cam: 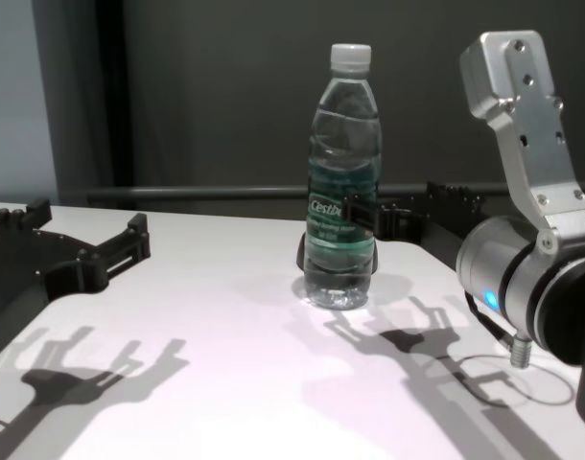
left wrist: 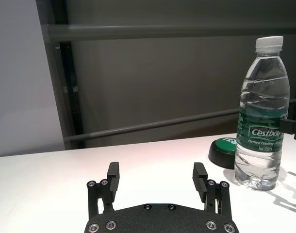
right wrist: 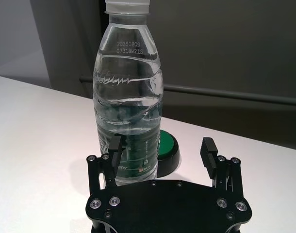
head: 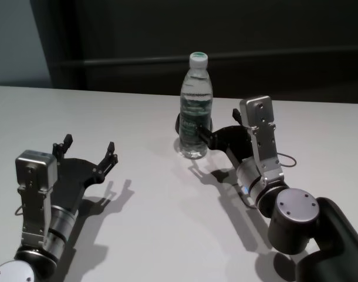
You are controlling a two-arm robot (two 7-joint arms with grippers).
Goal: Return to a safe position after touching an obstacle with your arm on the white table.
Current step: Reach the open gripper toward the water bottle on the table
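I see my right pincer (head: 193, 130) spread wide with nothing pinched, one fingertip (right wrist: 115, 148) pressed against the labelled side of the bottle (head: 196, 108), which stands upright on the white desk (head: 155, 235) near its far edge, just in front of a low dark puck with a green top (right wrist: 165, 148). My left pincer (head: 88, 150) hovers low over the near-left of the desk, equally spread and empty, well apart from the bottle. Bare desk lies between the two arms and towards me, while the far edge runs along a dark wall with a rail (left wrist: 162, 31) close behind the bottle.
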